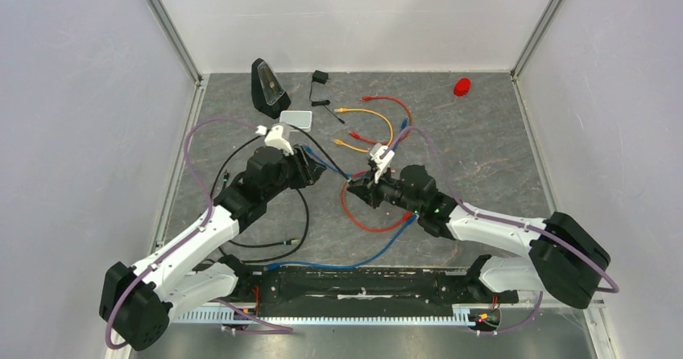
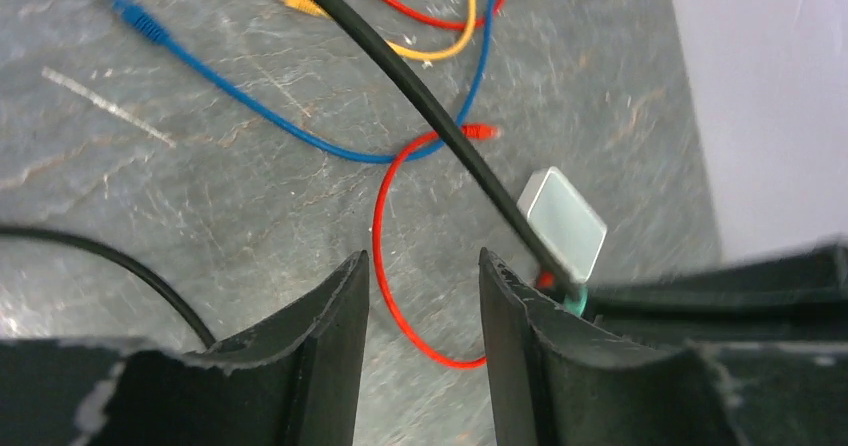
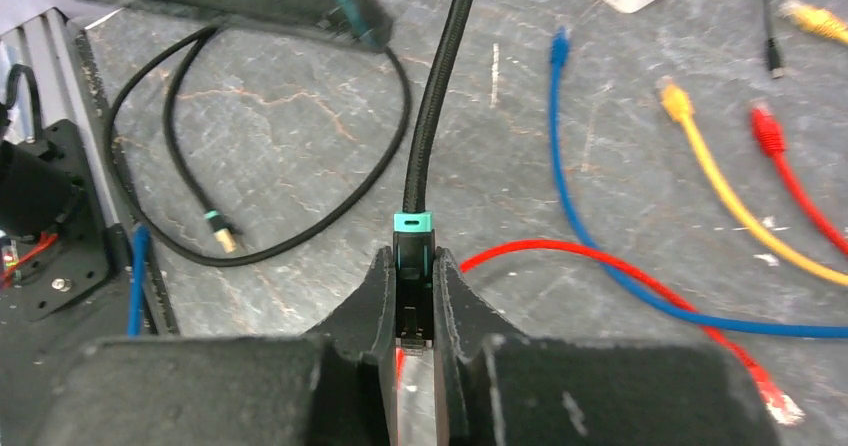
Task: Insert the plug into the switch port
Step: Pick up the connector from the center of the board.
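plug (image 3: 414, 231): the teal-collared end of the black braided cable (image 3: 432, 96). It is clamped between the fingers of the right tool (image 3: 415, 259), with the collar poking out past the tips. So the right tool is closed on the plug, around mid-counter.

switch box (image 1: 296, 118) lies flat toward the back-left of the counter (image 1: 483, 158), just beside the black wedge device (image 1: 268, 85) and well apart from the plug. A row of sockets shows along its edge in the right wrist view.

left tool (image 2: 422, 266) has its fingers apart with nothing gripped. Only counter and a loop of red patch cable (image 2: 380, 256) show through the gap. The braided cable runs diagonally just past its tips, crossing in front of the switch box.

The cable's other connector (image 3: 222, 228) lies loose on the counter. A blue patch cable (image 3: 570, 166) and a yellow patch cable (image 3: 700, 146) are strewn around centre. A small red object (image 1: 461, 87) sits back-right.
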Available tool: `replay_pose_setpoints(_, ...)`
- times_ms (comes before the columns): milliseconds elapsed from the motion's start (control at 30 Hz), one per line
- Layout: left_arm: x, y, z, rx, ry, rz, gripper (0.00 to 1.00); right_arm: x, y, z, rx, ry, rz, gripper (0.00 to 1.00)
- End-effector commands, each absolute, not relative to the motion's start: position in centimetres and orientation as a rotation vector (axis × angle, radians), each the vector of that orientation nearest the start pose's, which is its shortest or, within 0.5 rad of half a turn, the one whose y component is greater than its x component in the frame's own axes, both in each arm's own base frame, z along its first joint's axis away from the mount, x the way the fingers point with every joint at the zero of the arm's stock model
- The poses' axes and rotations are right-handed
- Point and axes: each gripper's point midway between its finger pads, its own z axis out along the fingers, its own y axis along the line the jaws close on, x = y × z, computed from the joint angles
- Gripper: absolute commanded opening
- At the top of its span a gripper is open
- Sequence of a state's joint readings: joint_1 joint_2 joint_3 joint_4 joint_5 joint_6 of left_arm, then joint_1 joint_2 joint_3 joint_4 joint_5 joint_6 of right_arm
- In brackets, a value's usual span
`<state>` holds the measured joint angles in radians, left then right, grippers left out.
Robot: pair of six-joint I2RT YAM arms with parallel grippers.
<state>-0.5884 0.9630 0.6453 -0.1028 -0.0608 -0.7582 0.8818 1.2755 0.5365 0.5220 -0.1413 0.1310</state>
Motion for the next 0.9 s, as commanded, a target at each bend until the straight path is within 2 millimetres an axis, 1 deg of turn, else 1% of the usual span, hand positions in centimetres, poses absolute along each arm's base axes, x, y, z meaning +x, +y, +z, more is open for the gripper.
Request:
replay_pose_setpoints(0, 26.6, -22.0, 19.8, 0.436, 1.981, -0.684, 0.51, 22.9, 31.2, 16.0, -0.923, 1.601, 0.856, 0.00)
replay_pose_setpoints(67, 26.4, -22.4, 20.2, 0.597, 1.953, -0.656, 0.52, 22.9, 30.7, 15.7, -0.984, 1.584, 0.867, 0.00)
replay_pose_setpoints(133, 25.7, -23.9, 21.5, 0.737, 1.892, -0.726, 0.53, 23.0, 30.2, 15.4, -1.023, 1.577, 0.861, 0.00)
replay_pose_setpoints(167, 25.1, -24.9, 22.4, 0.820, 1.840, -0.778, 0.52, 22.9, 30.0, 15.4, -1.037, 1.568, 0.859, 0.00)
replay_pose_setpoints(233, 24.5, -25.8, 23.6, 0.982, 1.713, -0.795, 0.51, 22.7, 29.6, 15.5, -1.065, 1.539, 0.851, 0.00)
replay_pose_setpoints(333, 23.6, -26.7, 23.9, 1.223, 1.551, -0.779, 0.52, 22.1, 29.4, 15.8, -1.110, 1.495, 0.861, 0.00)
replay_pose_setpoints(400, 23.1, -27.0, 23.3, 1.364, 1.485, -0.774, 0.52, 21.6, 29.5, 15.9, -1.123, 1.483, 0.884, 0.00)
replay_pose_setpoints(500, 21.9, -27.7, 22.2, 1.547, 1.426, -0.845, 0.52, 21.0, 29.4, 16.5, -1.116, 1.450, 0.904, 0.00)
replay_pose_setpoints(600, 21.3, -28.1, 21.0, 1.662, 1.371, -0.886, 0.51, 20.6, 29.1, 16.8, -1.120, 1.415, 0.899, 0.00)
replay_pose_setpoints(700, 21.2, -28.2, 20.0, 1.738, 1.328, -0.880, 0.50, 20.4, 28.9, 17.1, -1.136, 1.398, 0.889, 0.00)
replay_pose_setpoints(867, 20.9, -29.0, 19.6, 1.803, 1.228, -0.886, 0.50, 20.2, 28.9, 16.9, -1.165, 1.407, 0.888, 0.00)
